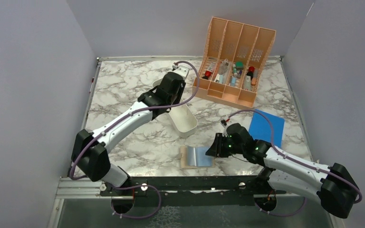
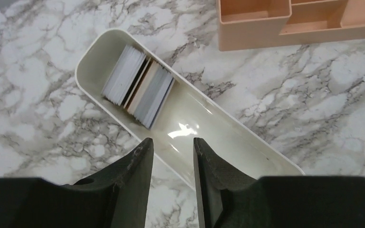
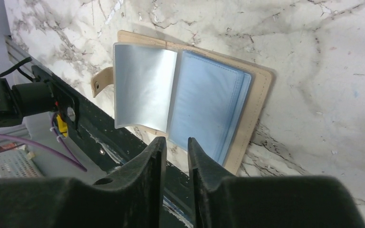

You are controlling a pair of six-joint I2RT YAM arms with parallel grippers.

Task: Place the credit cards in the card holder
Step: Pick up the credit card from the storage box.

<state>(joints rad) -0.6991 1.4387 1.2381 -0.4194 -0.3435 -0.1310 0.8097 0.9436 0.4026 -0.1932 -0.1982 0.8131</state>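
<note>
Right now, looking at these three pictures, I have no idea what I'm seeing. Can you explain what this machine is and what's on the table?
These are two robot arms bolted to a marble table. One picture looks down from above; the other two come from a camera on each wrist. The left gripper hangs open over a white tray that holds a stack of credit cards. The right gripper, slightly parted, is at the edge of the open card holder. Neither holds anything. Farther back are a peach organizer and a flat blue rectangle.
</note>
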